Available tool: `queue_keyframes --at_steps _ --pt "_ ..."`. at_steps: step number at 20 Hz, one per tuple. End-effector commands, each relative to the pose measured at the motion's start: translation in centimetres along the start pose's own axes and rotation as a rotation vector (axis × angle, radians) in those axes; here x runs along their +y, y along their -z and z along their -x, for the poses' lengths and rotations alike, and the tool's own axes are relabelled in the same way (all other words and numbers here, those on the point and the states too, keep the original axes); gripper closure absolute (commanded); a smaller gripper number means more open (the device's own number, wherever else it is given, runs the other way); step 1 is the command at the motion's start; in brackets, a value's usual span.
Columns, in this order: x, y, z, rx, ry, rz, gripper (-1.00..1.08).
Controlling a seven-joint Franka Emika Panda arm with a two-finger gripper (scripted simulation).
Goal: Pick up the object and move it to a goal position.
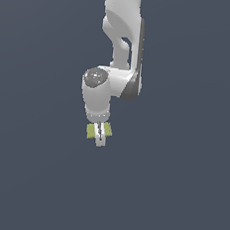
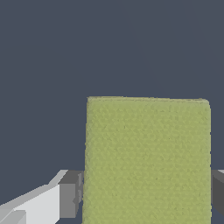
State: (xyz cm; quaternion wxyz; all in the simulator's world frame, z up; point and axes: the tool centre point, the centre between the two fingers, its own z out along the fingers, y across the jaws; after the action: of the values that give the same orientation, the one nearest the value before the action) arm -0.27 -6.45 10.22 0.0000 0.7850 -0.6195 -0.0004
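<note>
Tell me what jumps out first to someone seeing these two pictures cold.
First, the white robot arm, hanging down from the top middle of the exterior view against a plain dark grey-blue ground. Next, the olive-green block at its lower end, sitting between the fingers of the gripper. In the wrist view that block fills much of the picture, with a grey finger pad close against either side.

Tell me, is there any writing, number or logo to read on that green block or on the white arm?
None: no text can be read in either view.
The olive block has a plain, unmarked face.
The white arm and its pincer, closed on the block, show no label or number.
The grey cap on the arm carries faint specks, too small to read.
</note>
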Motion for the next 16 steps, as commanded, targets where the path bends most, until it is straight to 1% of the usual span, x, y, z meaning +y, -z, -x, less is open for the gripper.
queue_keyframes --at_steps 1,5,8,12,16 --pt "0.1 1.7 -2.8 0.000 0.001 -0.001 1.08" --pt "0.1 3.8 -6.5 0.001 0.001 0.000 1.08" --pt "0.1 4.9 -8.4 0.001 0.002 0.000 1.08" --pt "0.0 5.7 -9.8 0.001 0.002 0.000 1.08" --pt "-0.1 5.9 -10.3 0.001 0.002 0.000 1.08"
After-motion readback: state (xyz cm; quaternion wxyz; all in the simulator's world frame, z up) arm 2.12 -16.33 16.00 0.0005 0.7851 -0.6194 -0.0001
